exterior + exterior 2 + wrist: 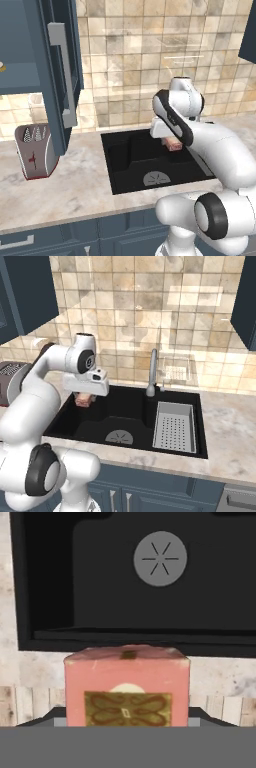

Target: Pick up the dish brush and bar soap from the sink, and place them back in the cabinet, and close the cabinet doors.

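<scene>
Pinching the bar soap between its fingers, gripper above sink.

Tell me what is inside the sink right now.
The sink holds a round grey drain and a pale slotted tray on its right side. The bar soap sits in the gripper above the basin. The arm hides part of the floor.
</scene>
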### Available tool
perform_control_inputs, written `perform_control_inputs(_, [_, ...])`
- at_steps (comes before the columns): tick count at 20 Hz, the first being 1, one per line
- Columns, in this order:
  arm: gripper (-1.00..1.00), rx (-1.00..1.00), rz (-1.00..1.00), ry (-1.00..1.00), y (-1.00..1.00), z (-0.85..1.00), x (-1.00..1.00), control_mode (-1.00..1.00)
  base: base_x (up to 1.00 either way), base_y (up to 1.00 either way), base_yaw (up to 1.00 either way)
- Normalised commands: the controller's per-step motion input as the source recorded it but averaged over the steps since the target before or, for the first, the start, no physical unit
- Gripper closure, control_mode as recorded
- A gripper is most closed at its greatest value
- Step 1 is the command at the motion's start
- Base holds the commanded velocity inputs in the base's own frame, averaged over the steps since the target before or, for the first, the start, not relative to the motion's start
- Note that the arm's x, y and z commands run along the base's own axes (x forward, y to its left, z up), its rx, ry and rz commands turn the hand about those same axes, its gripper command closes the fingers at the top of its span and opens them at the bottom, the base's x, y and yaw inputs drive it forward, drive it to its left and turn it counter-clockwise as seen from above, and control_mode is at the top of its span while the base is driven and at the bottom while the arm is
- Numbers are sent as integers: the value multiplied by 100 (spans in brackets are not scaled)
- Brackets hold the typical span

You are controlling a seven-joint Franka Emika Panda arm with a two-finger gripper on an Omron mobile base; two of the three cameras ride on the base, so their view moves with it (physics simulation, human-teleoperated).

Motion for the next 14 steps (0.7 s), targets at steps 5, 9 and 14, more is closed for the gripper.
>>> perform_control_inputs(5, [100, 0, -1, -5, 0, 24, -34, -100, 0, 0, 0])
perform_control_inputs(9, [100, 0, 0, -11, 0, 19, -49, -100, 0, 0, 0])
perform_control_inputs(14, [100, 0, 0, -12, 0, 11, -49, -100, 0, 0, 0])
